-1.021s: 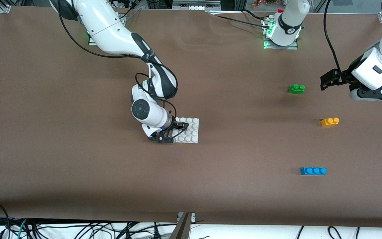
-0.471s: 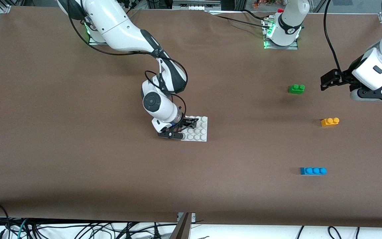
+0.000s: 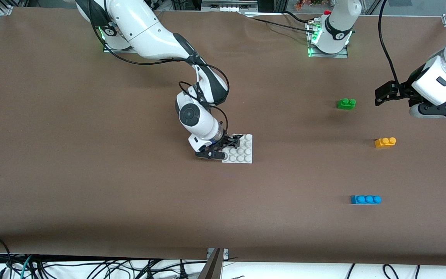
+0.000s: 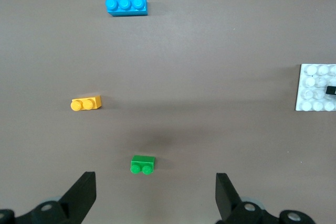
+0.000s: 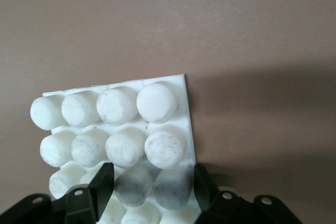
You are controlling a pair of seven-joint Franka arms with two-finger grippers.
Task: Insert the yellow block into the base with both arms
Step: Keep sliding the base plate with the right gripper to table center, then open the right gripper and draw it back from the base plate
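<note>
Your right gripper (image 3: pixel 229 149), mid-frame, is clamped on the base (image 3: pixel 244 155). Your left gripper (image 3: pixel 379 97), upper right, waits spread wide above the green brick (image 3: pixel 385 142).

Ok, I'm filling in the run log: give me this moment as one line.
right tool: shut on white base plate, mid-table | left tool: open, above green brick | yellow block: untouched on table, not inserted

White studded base (image 3: pixel 242 149), orange-yellow block (image 3: pixel 385 142), brown table (image 3: pixel 91 174).
</note>
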